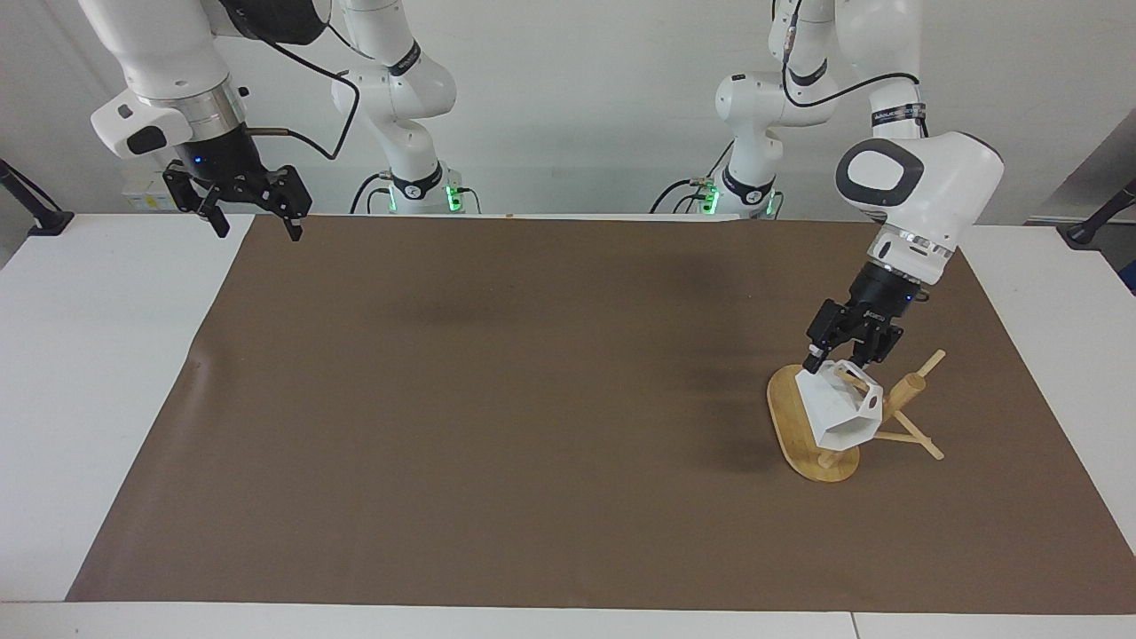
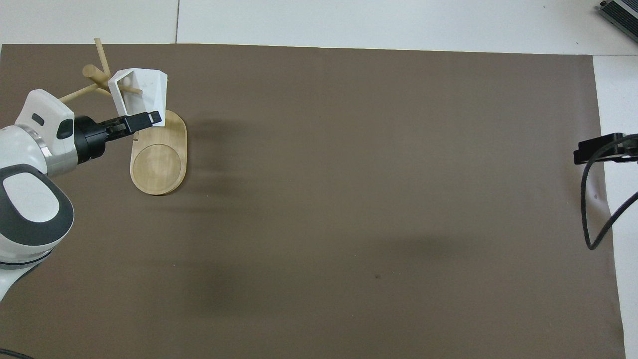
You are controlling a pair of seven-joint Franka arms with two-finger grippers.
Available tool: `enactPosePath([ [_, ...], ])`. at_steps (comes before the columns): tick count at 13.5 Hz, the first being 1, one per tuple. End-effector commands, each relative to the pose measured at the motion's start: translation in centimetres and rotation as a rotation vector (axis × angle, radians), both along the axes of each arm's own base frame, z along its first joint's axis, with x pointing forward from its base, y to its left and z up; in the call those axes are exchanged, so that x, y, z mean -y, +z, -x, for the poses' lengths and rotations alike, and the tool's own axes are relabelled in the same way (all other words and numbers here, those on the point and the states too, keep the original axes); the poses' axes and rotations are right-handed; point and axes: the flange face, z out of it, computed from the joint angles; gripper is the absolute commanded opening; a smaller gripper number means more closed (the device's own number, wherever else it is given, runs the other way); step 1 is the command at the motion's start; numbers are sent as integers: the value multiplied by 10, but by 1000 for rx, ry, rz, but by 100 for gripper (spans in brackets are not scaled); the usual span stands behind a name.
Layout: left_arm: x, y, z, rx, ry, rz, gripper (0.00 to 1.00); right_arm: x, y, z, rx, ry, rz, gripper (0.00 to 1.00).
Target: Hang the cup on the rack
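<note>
Left claw [image 1: 839, 361] releases the cup [image 1: 839, 413] onto the rack [image 1: 896, 417]; right claw [image 1: 253, 217] waits open

The cup [image 1: 839, 414] hides the lower post of the rack [image 1: 907, 391].

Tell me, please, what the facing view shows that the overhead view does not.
Only the facing view shows both arm bases, the whole right end effector open over the mat's corner where that arm waits, and the rack's post leaning toward the left arm's end of the table.

Only the overhead view shows the round inset in the rack's base and a peg inside the cup's handle opening.

Both show the left end effector opening at the cup over the rack, at the left arm's end of the mat.
</note>
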Motion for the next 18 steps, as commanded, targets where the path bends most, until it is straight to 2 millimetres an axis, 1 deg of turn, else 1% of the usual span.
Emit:
enactPosePath([
  [1, 0, 12, -11, -24, -20, 36, 100, 6, -3, 1, 9, -2, -19, 100],
  [2, 0, 23, -14, -38, -46, 51, 100, 6, -3, 1, 9, -2, -19, 100],
  [3, -11, 27, -14, -64, -62, 38, 100, 6, -3, 1, 9, -2, -21, 100],
  [4, -15, 34, -12, -76, -100, -9, 100, 8, -4, 1, 8, -5, -19, 100],
  [5, -20, 37, -8, -104, -131, -44, 100, 8, -4, 1, 8, -7, -20, 100],
  [6, -27, 47, 0, -124, -157, -77, 100, 9, -3, 2, 9, -10, -21, 100],
  [9, -29, 71, 18, -208, -261, -294, 100, 12, -4, 2, 8, -10, -21, 100],
  [11, -25, 104, 23, -300, -308, -415, 100, 19, -4, 3, 5, -20, -21, 100],
  [12, -24, 118, 26, -336, -328, -461, 100, 19, -4, 3, 5, -20, -21, 100],
  [14, -26, 143, 32, -387, -349, -494, 100, 18, -4, 2, 8, -26, -21, 100],
  [15, -26, 159, 35, -406, -359, -503, 100, 18, -4, 2, 6, -28, -21, 100],
  [17, -25, 173, 36, -463, -378, -508, 100, 18, -4, 2, 6, -28, -21, 100],
  [18, -24, 178, 33, -481, -385, -506, 100, 18, -4, 2, 6, -28, -21, 100],
])
